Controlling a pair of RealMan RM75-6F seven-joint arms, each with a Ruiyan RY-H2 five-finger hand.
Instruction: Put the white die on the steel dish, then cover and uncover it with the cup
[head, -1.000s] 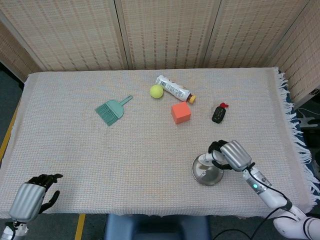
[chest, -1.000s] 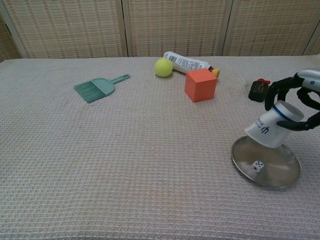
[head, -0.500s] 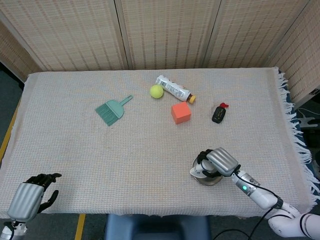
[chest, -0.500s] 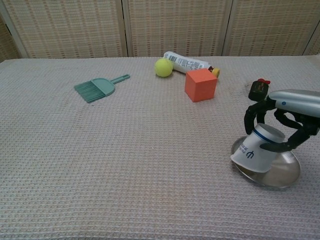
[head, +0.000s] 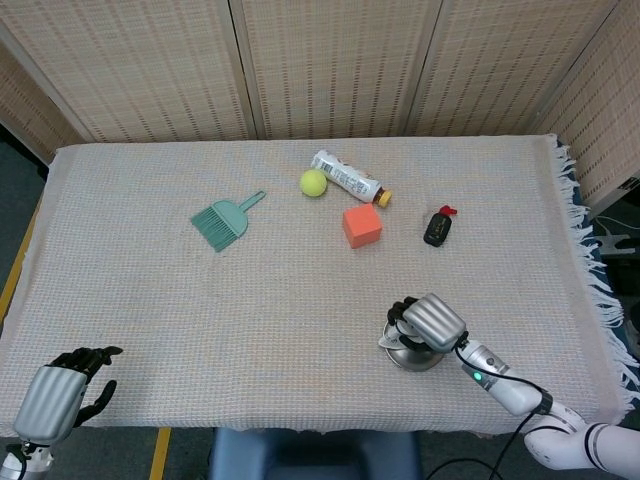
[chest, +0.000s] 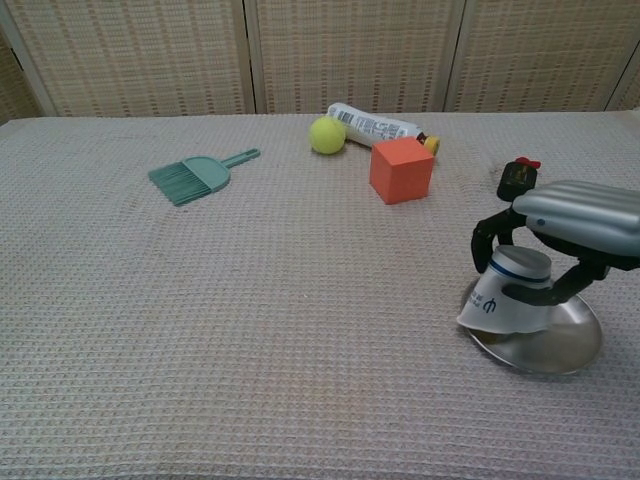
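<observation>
A white paper cup (chest: 512, 295) with a blue band stands upside down on the left part of the steel dish (chest: 568, 345), its mouth nearly flat on the metal. My right hand (chest: 572, 222) reaches over it from the right and grips its upturned base. In the head view the right hand (head: 431, 321) covers most of the steel dish (head: 412, 357). The white die is hidden; no view shows it. My left hand (head: 62, 394) hangs at the table's near left corner, fingers curled, holding nothing.
At the back of the table lie a teal hand brush (chest: 197, 175), a yellow ball (chest: 326, 134), a white bottle (chest: 377, 125) on its side, an orange cube (chest: 401, 168) and a small black object with a red tip (chest: 517, 179).
My right hand has lowered the tilted cup onto the dish and turned it nearly upright, mouth down. The die, visible one second ago on the dish, is now out of sight.
</observation>
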